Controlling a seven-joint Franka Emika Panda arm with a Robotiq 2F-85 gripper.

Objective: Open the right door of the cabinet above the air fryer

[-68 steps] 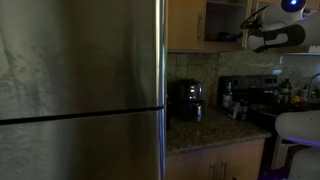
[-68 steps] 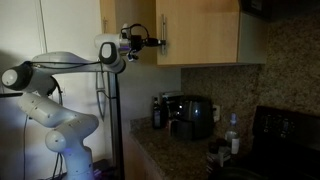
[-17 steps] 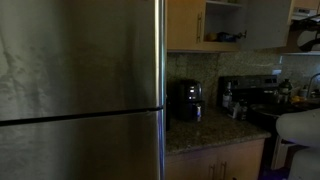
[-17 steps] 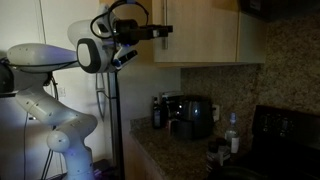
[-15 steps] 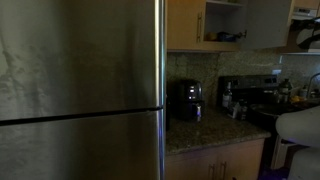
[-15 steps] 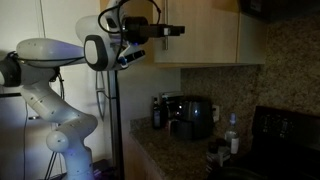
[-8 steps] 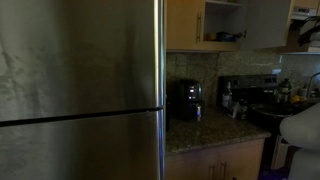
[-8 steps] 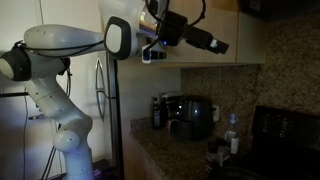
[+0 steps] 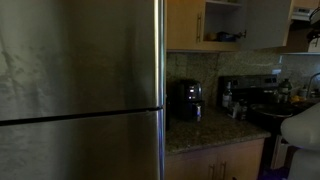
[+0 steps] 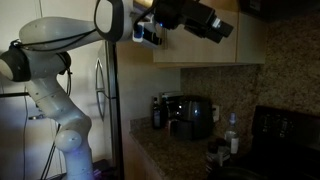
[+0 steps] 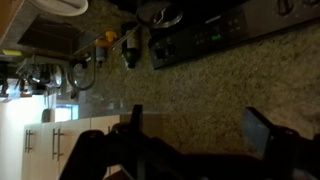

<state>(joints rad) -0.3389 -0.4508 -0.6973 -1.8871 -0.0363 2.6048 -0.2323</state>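
Observation:
In an exterior view the cabinet (image 9: 185, 25) hangs beside the fridge with the right door (image 9: 267, 25) swung out, its paler inner face showing and the shelf (image 9: 225, 38) exposed. The black air fryer (image 9: 188, 100) sits on the counter below; it also shows in the other exterior view as the air fryer (image 10: 195, 115). There my gripper (image 10: 226, 29) is raised in front of the right door's brown outer face (image 10: 200, 52), angled down and away from it. In the wrist view my gripper (image 11: 200, 130) is open over the granite counter (image 11: 200, 85), with nothing between its fingers.
A tall steel fridge (image 9: 80, 90) fills one side. Bottles (image 10: 232, 130) and a black stove (image 10: 285, 125) stand on the counter beside the air fryer. The wrist view shows the stove's control panel (image 11: 200, 35) and pale upper cabinet doors (image 11: 45, 140).
The arm has swung slightly down and across the cabinet front, carrying the gripper away from the door's handle edge. The door stays swung out and the jaws have opened wide.

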